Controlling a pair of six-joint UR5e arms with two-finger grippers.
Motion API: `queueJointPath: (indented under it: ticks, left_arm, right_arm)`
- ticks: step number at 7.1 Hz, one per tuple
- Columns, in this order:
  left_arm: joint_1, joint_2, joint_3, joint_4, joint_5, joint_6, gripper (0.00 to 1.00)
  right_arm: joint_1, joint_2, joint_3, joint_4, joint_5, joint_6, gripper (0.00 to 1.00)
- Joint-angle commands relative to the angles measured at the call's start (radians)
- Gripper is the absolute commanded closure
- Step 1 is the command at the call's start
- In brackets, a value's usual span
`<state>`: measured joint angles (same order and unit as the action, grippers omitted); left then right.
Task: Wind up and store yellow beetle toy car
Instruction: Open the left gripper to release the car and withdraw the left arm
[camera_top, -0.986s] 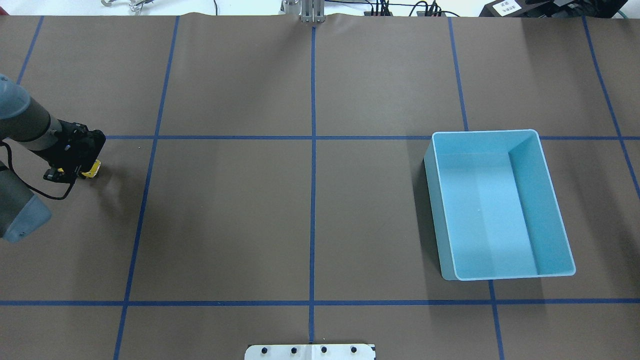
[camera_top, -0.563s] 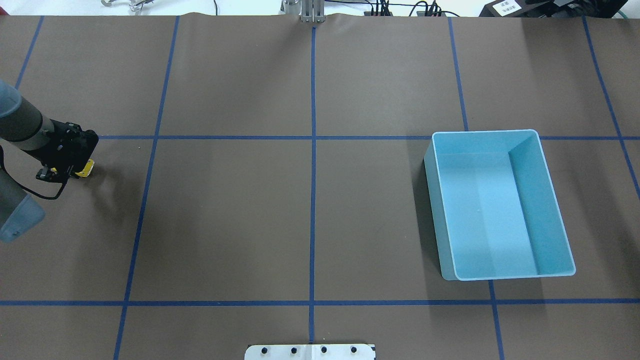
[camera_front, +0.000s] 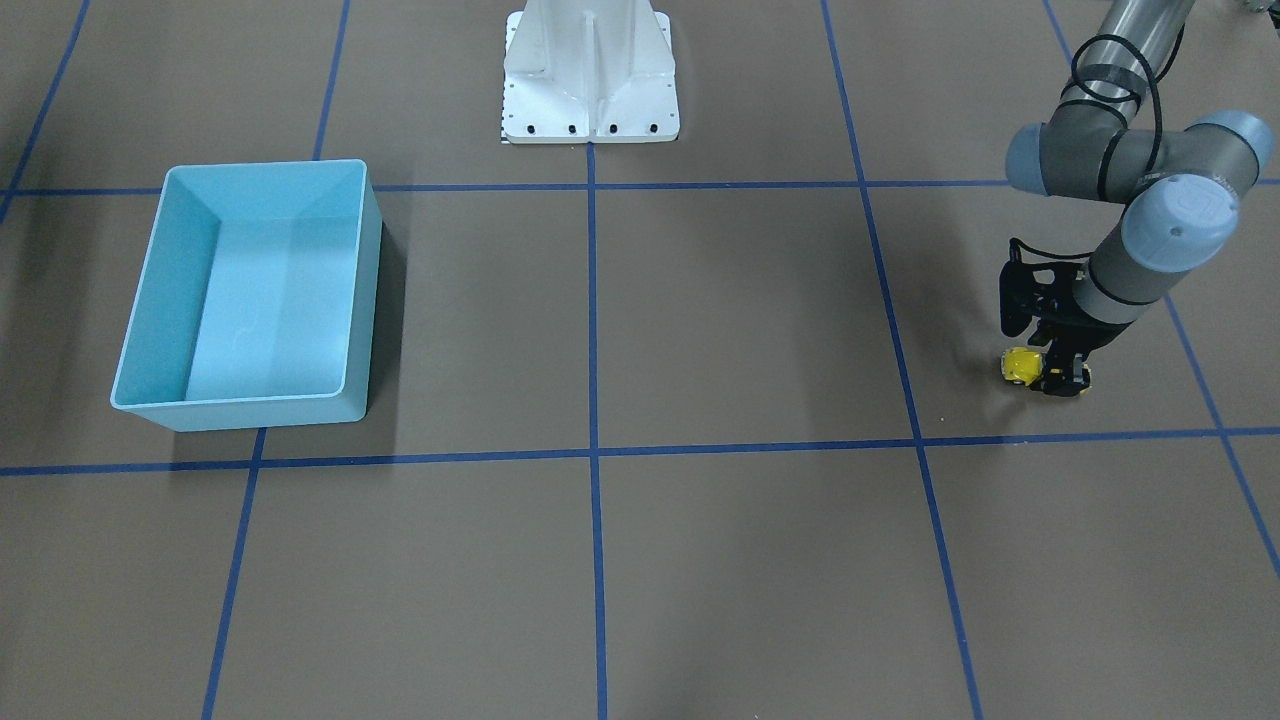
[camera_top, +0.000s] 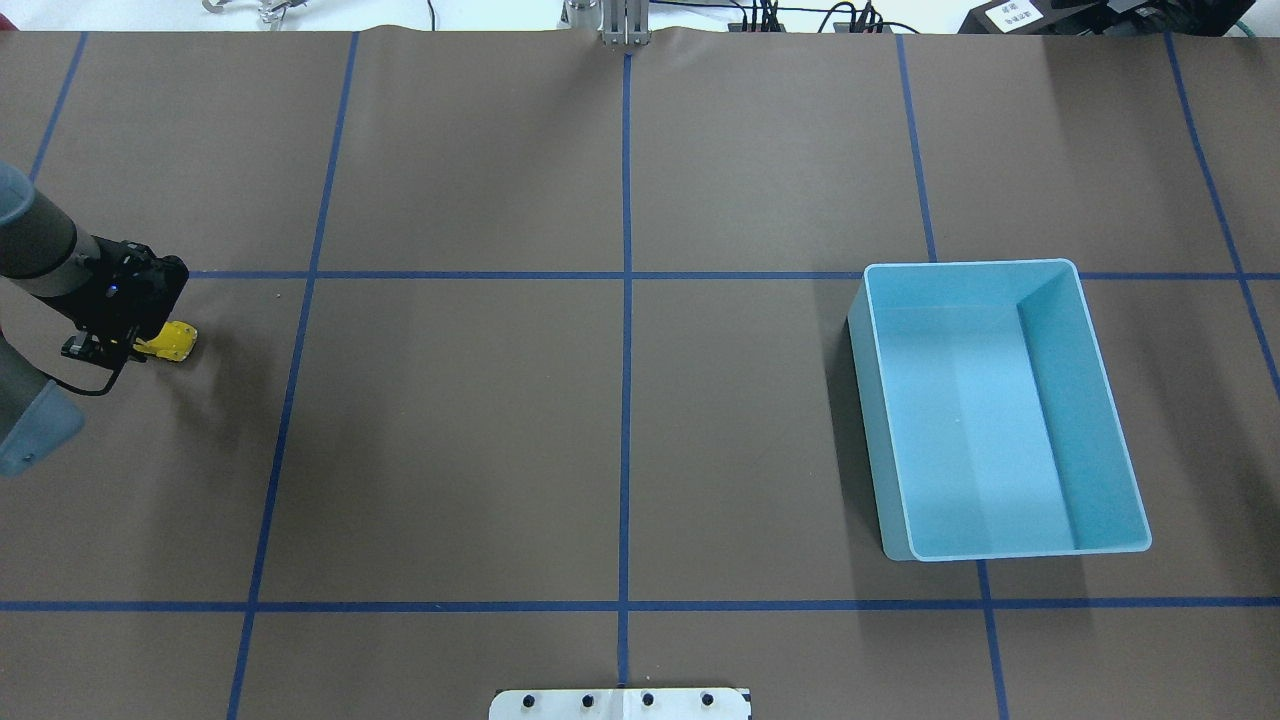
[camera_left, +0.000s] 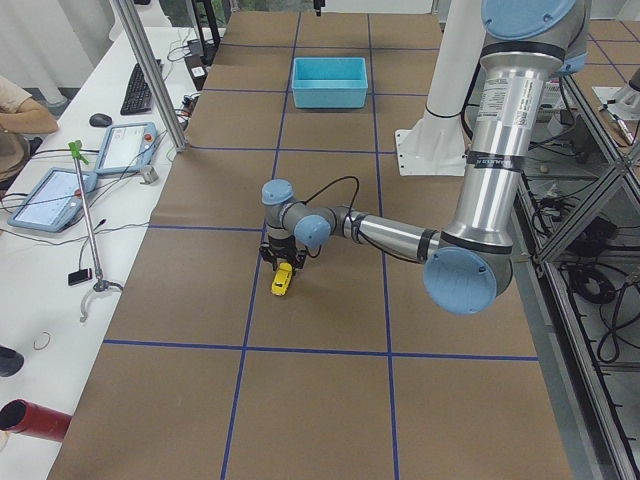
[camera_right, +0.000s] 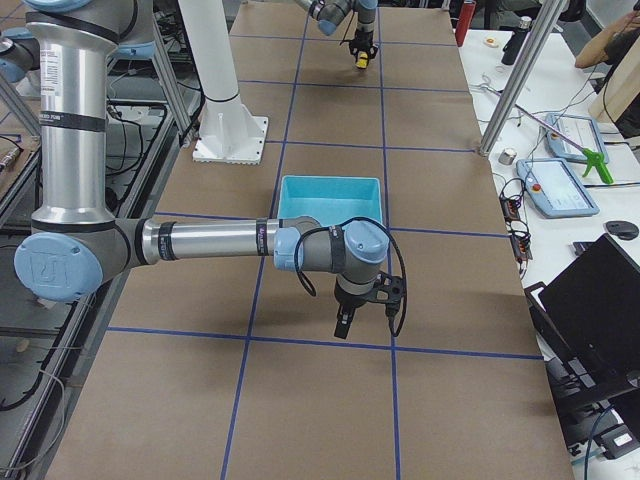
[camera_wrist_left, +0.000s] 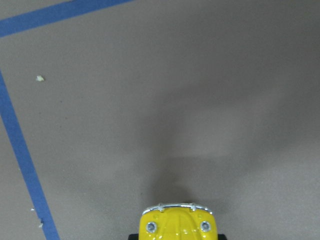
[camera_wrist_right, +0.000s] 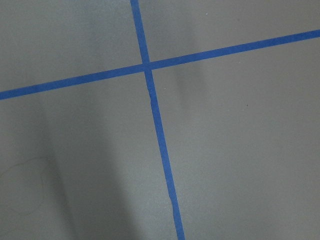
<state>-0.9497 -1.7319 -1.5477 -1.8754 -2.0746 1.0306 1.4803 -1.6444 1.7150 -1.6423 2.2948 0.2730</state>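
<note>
Firstly, my left gripper (camera_front: 1062, 380) stood low over the rear of the yellow beetle toy car (camera_front: 1020, 365). Whether the jaws pinched the body could not be determined. The car sat wheels-down on the brown table cover (camera_top: 450, 440) near my left end of the table. Its nose projected past the fingers toward the table's middle. Ahead of the nose ran flat cover, crossed by blue tape lines (camera_top: 300, 350), one of which passed just beyond the gripper. The light blue bin (camera_top: 1075, 420) stood well apart, on my right half. My right gripper (camera_right: 343, 322) hung over the cover near the bin; its jaws were wide open.
</note>
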Motion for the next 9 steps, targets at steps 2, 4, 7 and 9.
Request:
queueJointPath:
  ticks: [2,4,7,9]
  left_arm:
    - [-0.079,-0.023,0.023,0.045,-0.036,-0.171,0.00]
    - [-0.106,-0.020,0.023,0.045,-0.047,-0.297,0.00]
    - [-0.191,0.014,0.009,0.045,-0.140,-0.684,0.00]
    - [-0.241,0.014,0.009,0.045,-0.140,-0.971,0.00]
  right_arm:
    - [0.000,0.000,0.000,-0.001,0.000,0.000,0.00]
    - [0.000,0.000,0.000,0.002,0.000,0.000,0.00]
    - [0.000,-0.012,0.006,0.065,0.002,-0.030,0.00]
    - [-0.021,0.003,0.023,0.133,0.014,-0.041,0.00]
